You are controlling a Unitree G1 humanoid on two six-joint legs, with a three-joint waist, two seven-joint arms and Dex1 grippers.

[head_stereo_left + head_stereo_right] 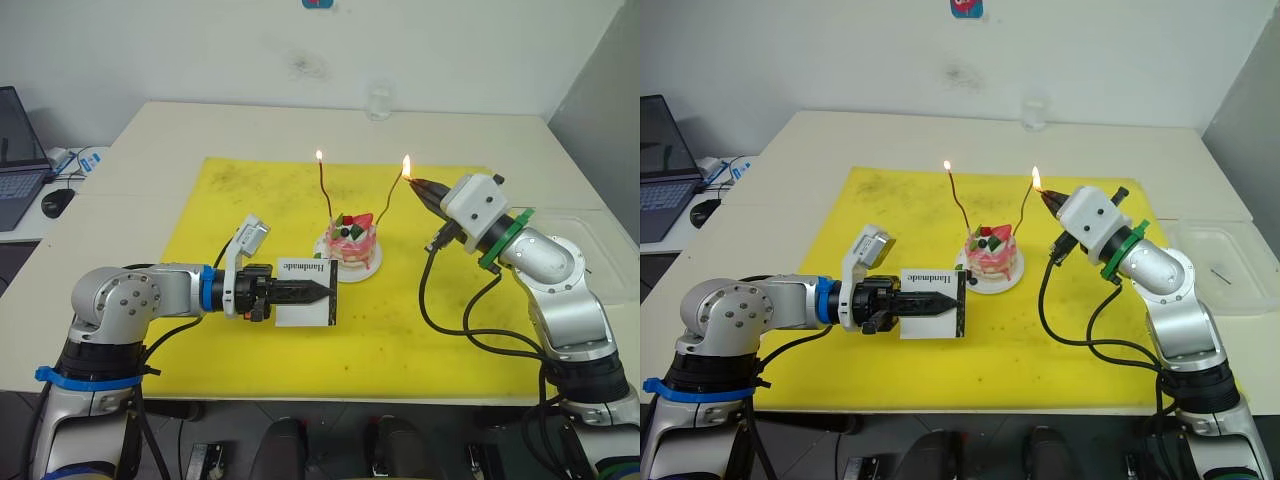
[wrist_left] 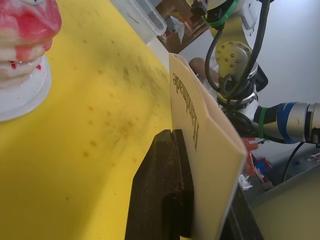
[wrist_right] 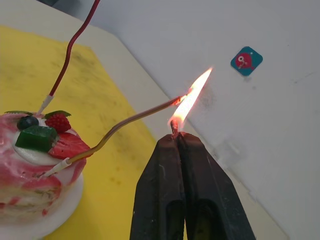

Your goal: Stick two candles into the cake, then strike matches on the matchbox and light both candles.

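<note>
The pink cake sits on its white plate in the middle of the yellow mat. Two candles stand in it. The dark red candle burns at its tip. The tan candle leans toward my right gripper, which is shut on a burning match. The match flame touches the tan candle's tip. My left gripper, in front of the cake and to its left, is shut on the white matchbox and holds it on edge.
A glass stands at the table's far edge. A clear plastic tray lies off the mat on the right. A laptop and a mouse sit on a side desk at the left.
</note>
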